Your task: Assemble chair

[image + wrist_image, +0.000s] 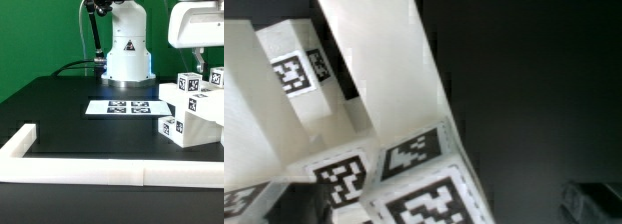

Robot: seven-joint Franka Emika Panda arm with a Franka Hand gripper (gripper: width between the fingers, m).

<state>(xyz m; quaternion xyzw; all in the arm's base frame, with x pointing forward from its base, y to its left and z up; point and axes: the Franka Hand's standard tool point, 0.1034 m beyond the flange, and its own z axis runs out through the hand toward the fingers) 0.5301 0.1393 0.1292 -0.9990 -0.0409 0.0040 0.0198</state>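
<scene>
One chunky chair (192, 108) stack sits right under my gripper (203, 72); jaws spread wide, holding nothing, lined up for a grab I'd guess.

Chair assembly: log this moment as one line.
hand: open, empty | chair assembly: on table, exterior view's right, beneath hand | marker board: flat, centre
</scene>
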